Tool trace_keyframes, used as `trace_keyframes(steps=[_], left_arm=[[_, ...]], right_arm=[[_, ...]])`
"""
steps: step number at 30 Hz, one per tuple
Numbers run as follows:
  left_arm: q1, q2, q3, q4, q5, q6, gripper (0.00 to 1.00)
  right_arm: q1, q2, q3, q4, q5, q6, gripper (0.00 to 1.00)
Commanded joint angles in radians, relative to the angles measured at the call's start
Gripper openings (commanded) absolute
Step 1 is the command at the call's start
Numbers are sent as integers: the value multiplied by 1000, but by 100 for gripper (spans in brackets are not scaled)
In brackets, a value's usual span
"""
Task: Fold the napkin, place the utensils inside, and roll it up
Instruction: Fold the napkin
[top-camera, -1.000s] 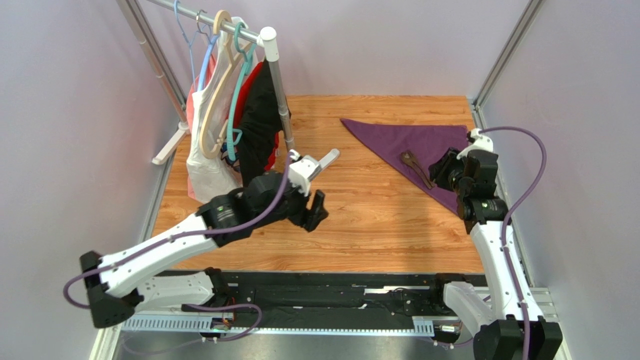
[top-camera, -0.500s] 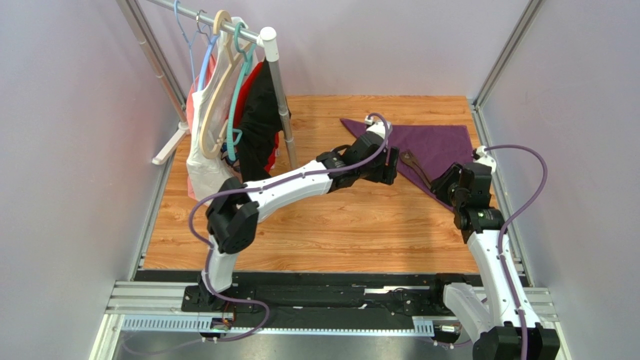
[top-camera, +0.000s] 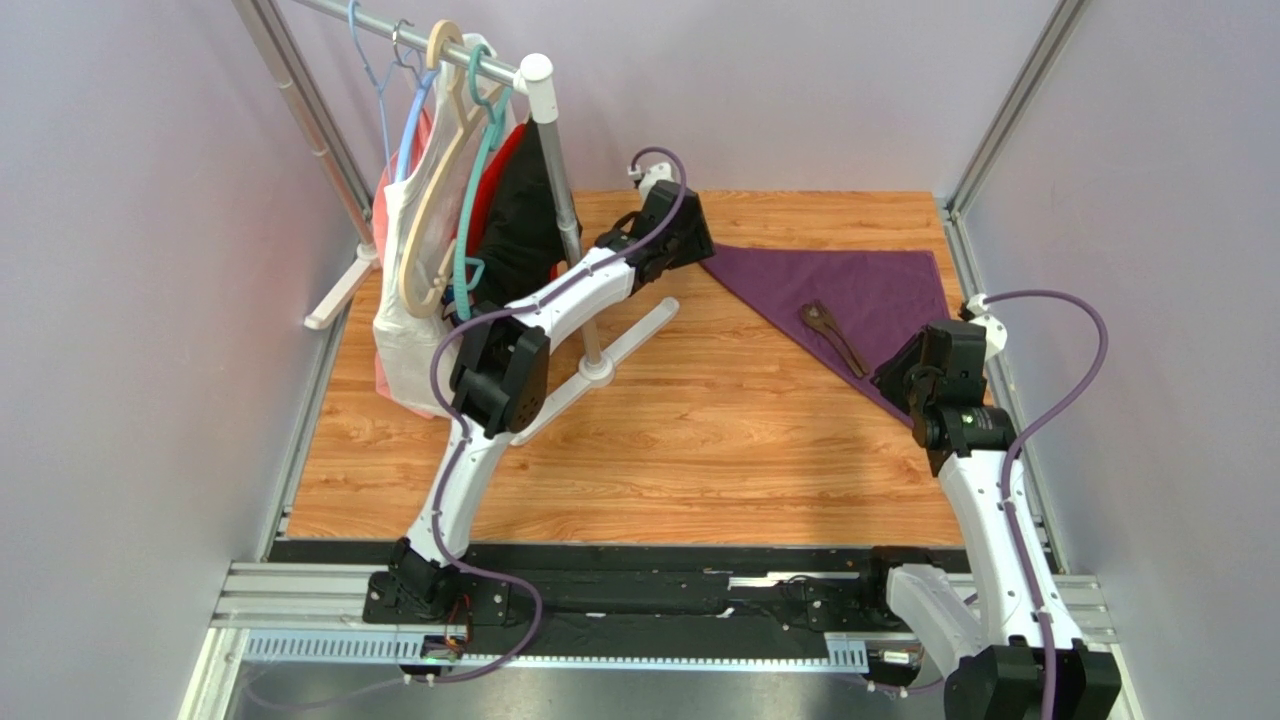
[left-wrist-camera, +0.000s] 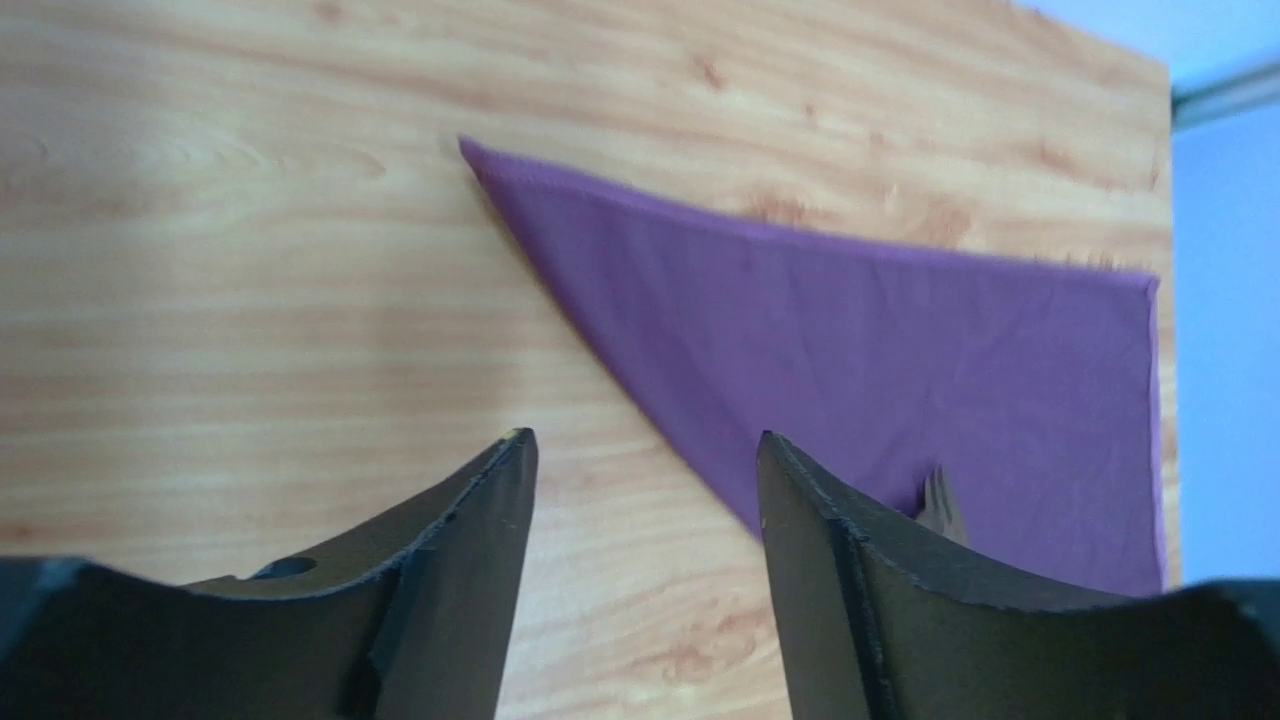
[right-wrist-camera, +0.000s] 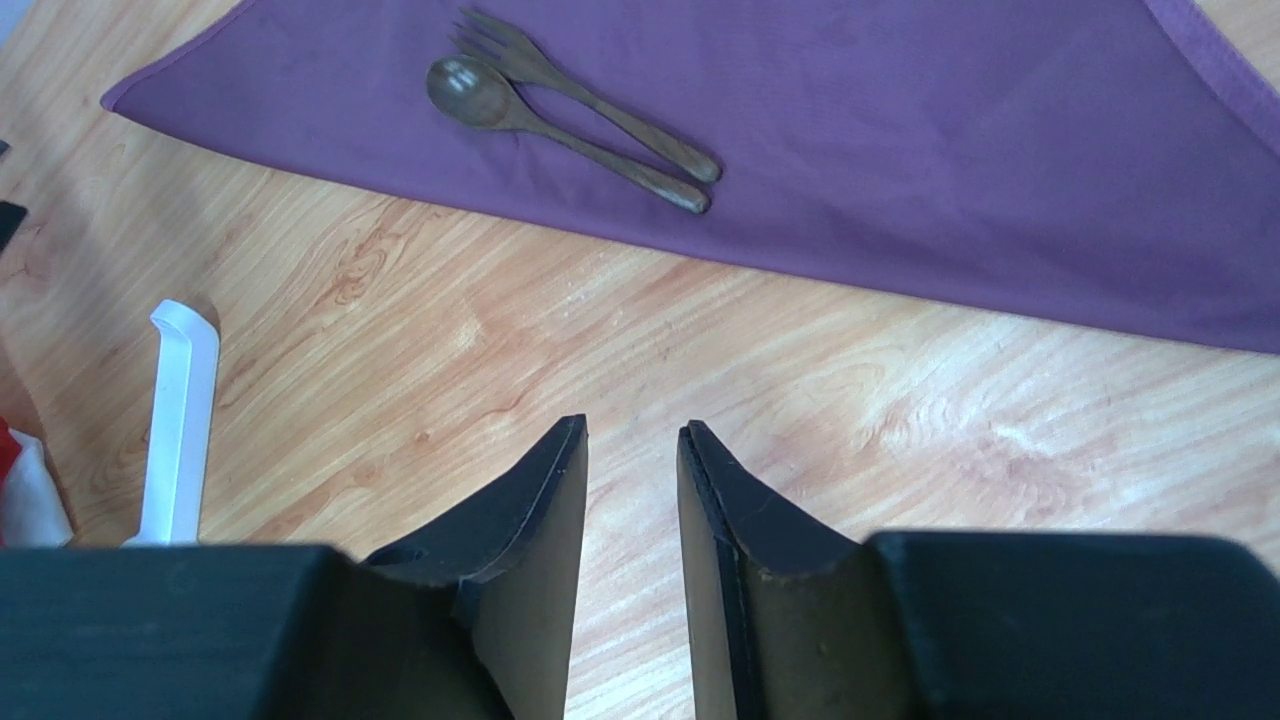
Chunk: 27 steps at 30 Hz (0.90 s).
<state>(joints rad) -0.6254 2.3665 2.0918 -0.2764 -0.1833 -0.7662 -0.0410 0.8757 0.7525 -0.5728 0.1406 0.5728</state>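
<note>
The purple napkin lies folded into a triangle at the back right of the wooden table. The utensils, a dark wooden fork and spoon, lie side by side on it, near its long folded edge. My left gripper hovers at the napkin's left corner, open, with bare wood between its fingers; the napkin fills the upper right of that view. My right gripper sits at the napkin's near point, open by a narrow gap and holding nothing.
A clothes rack with white, red and black garments on hangers stands at the back left. Its white foot reaches into the table under my left arm, and shows as well in the right wrist view. Metal frame posts flank the table.
My left arm swung from the near left, across the table, to the napkin's left corner, and its jaws narrowed a little. My right gripper drew back slightly toward the near right.
</note>
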Motion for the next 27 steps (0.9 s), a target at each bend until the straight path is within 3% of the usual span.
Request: trace_keyframes(steps=[1, 7, 12, 27], left_arm=[[16, 69, 125, 17, -3, -51, 63], [23, 174, 241, 11, 28, -65, 62], [21, 184, 235, -14, -70, -93, 62], [75, 322, 286, 78, -25, -228, 59]], right_arm=[[-3, -3, 67, -103, -9, 82, 32], [-3, -40, 145, -265, -15, 120, 31], [-3, -98, 163, -383, 5, 171, 31], [-3, -118, 239, -479, 42, 295, 30]])
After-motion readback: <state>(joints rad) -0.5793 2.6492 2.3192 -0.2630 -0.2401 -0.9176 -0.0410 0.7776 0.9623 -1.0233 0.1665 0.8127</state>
